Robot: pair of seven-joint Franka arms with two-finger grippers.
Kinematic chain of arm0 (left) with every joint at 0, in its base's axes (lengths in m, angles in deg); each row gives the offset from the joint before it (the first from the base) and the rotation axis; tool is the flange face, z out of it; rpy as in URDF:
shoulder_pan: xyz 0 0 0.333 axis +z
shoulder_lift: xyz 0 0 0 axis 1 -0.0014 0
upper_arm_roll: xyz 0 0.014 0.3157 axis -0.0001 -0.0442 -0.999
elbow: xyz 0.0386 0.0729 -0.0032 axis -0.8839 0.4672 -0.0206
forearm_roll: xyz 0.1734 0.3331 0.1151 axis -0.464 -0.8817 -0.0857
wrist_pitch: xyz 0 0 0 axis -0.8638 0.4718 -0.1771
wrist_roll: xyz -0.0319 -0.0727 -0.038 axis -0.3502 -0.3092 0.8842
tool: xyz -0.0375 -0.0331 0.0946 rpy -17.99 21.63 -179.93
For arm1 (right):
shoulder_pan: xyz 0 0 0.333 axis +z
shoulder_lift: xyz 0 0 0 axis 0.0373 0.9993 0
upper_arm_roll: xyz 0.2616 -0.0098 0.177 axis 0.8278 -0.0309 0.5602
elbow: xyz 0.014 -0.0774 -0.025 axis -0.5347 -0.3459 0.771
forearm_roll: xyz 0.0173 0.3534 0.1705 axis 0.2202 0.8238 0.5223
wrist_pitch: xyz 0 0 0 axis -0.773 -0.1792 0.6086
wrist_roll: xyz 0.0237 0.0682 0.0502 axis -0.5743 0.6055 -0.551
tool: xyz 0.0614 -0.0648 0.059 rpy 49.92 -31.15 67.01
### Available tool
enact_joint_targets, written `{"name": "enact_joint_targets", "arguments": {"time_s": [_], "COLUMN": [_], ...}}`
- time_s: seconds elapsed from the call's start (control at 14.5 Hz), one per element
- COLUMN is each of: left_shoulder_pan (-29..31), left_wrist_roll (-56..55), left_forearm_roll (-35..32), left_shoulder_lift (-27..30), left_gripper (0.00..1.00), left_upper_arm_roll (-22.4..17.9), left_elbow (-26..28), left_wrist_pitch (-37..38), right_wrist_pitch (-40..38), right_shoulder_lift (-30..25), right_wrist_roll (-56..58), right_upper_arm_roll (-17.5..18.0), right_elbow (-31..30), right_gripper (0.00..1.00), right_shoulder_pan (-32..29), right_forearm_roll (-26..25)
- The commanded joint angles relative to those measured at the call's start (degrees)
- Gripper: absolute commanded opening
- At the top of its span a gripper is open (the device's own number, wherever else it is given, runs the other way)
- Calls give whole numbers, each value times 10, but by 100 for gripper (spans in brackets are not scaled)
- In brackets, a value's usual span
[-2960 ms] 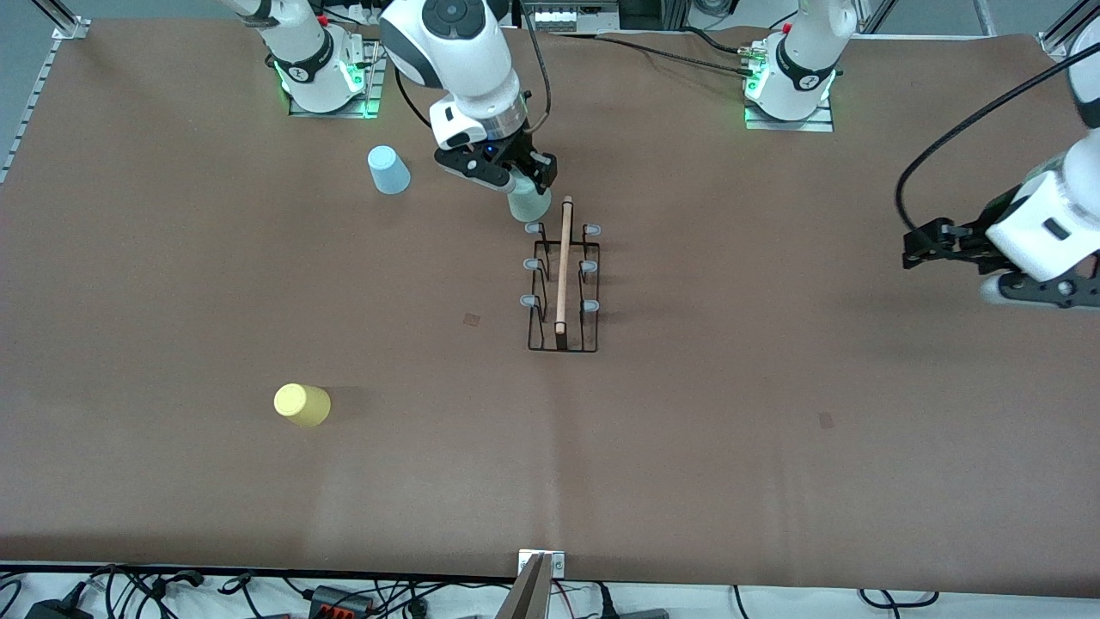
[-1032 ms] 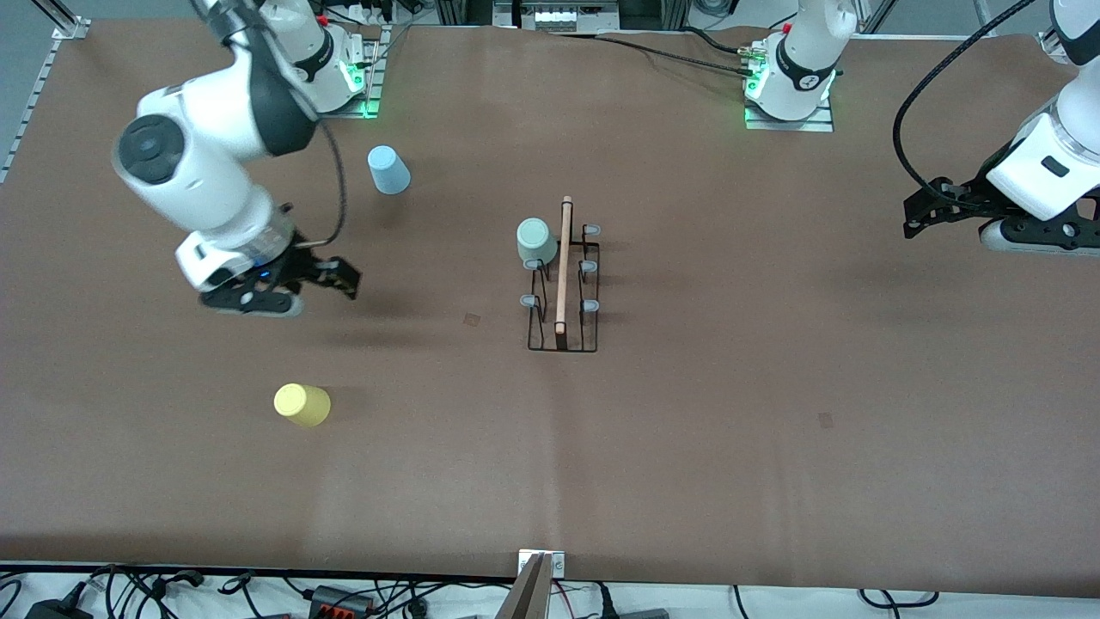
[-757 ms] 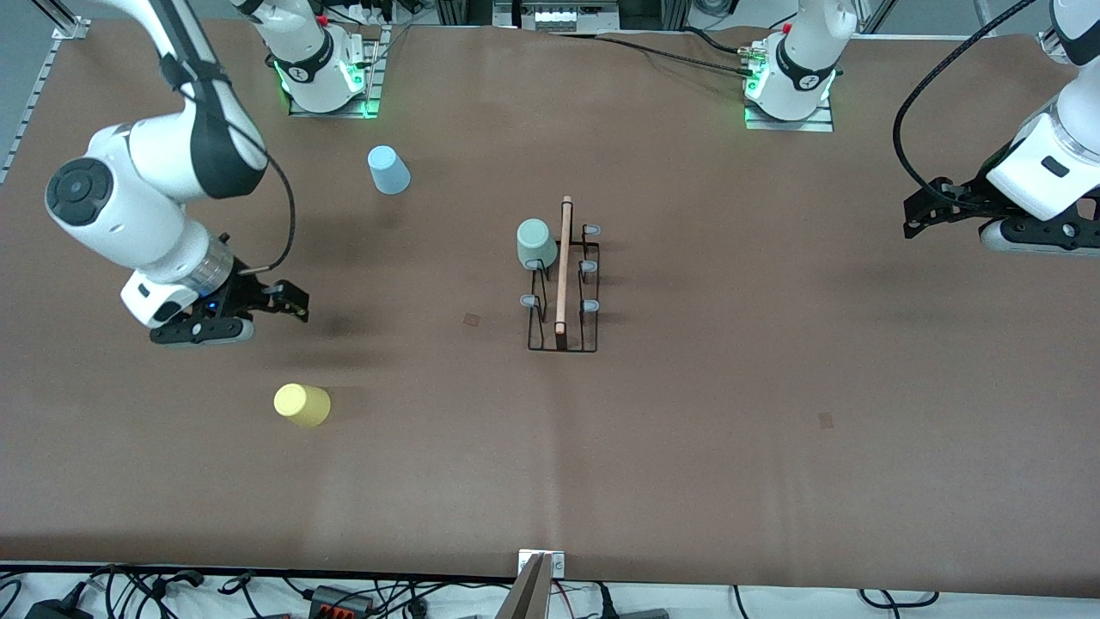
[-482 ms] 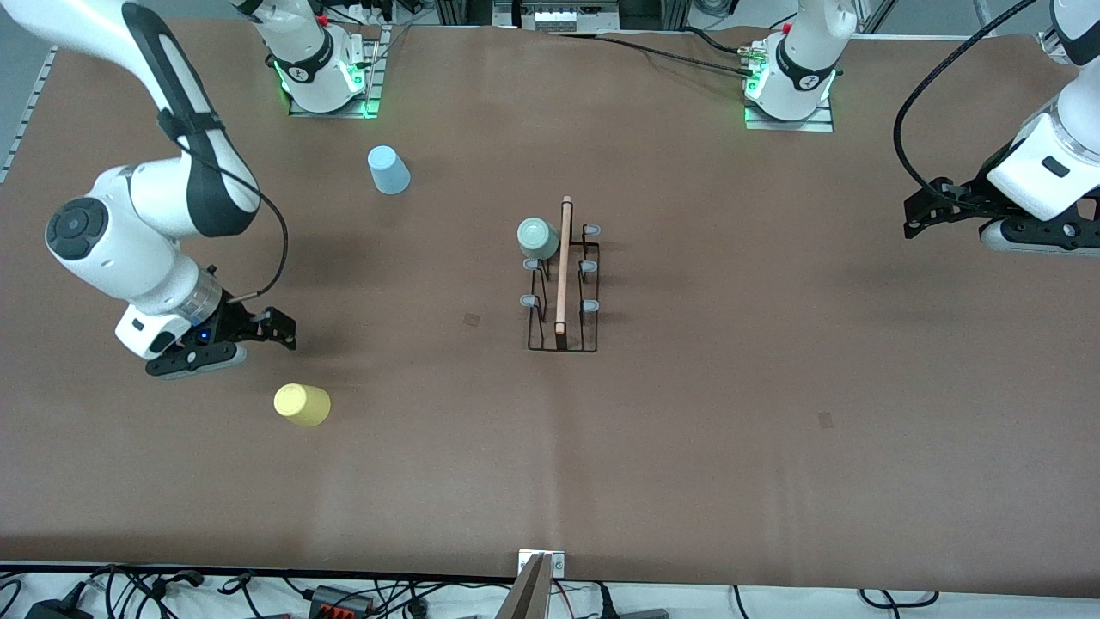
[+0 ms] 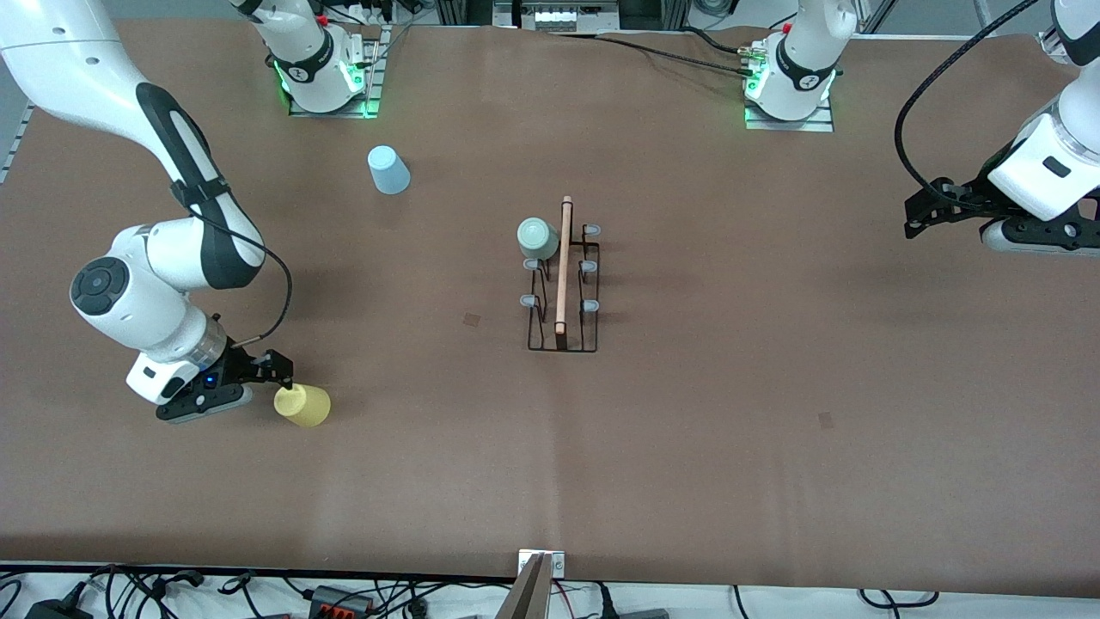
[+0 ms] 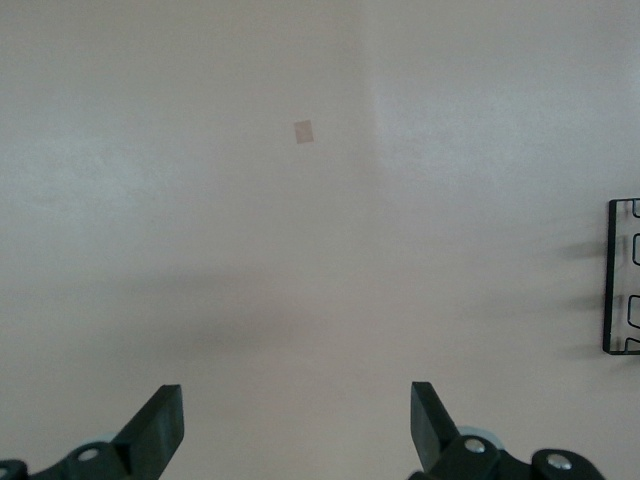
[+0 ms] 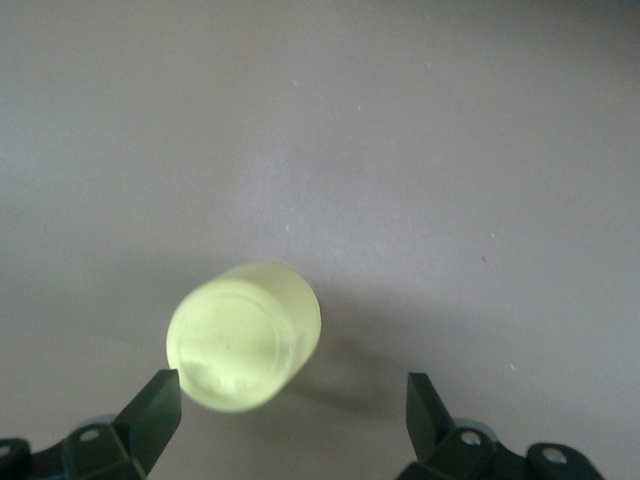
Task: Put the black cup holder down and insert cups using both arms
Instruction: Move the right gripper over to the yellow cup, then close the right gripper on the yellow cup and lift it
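The black cup holder [image 5: 563, 331] stands mid-table with its wooden rod handle [image 5: 563, 266] on top. A pale green cup [image 5: 534, 238] sits upside down on one of its pegs, on the side toward the right arm's end. A light blue cup [image 5: 388, 169] stands near the right arm's base. A yellow cup [image 5: 302, 404] stands upside down, nearer to the front camera. My right gripper [image 5: 277, 371] is open and low beside the yellow cup [image 7: 245, 335], which lies just ahead of its fingers [image 7: 155, 410]. My left gripper [image 5: 924, 219] is open, empty, and waits over the left arm's end.
Small tape marks [image 5: 472, 319] lie on the brown table mat [image 5: 687, 447]. The holder's edge [image 6: 622, 275] shows in the left wrist view. Both arm bases [image 5: 322, 73] stand at the table's edge farthest from the front camera. Cables lie along the nearest edge [image 5: 344, 593].
My right arm left the pale green cup on the holder's peg, then swung out and down to the yellow cup. The left arm has barely moved.
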Motion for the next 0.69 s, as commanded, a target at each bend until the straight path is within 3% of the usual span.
{"name": "enact_joint_targets", "arguments": {"time_s": [0.0,0.62], "left_shoulder_pan": [-4,-1], "left_wrist_roll": [13,12], "left_forearm_roll": [2,2], "left_shoulder_lift": [6,6], "left_gripper": [100,100], "left_upper_arm_roll": [-6,-6], "left_elbow": [6,6], "left_wrist_pitch": [-4,1], "right_wrist_pitch": [6,36], "right_shoulder_lift": [23,56], "right_wrist_roll": [-4,-4], "right_upper_arm_roll": [-3,-3], "right_elbow": [37,39], "right_gripper": [100,100], "right_shoulder_pan": [17,31], "right_forearm_roll": [-1,0]}}
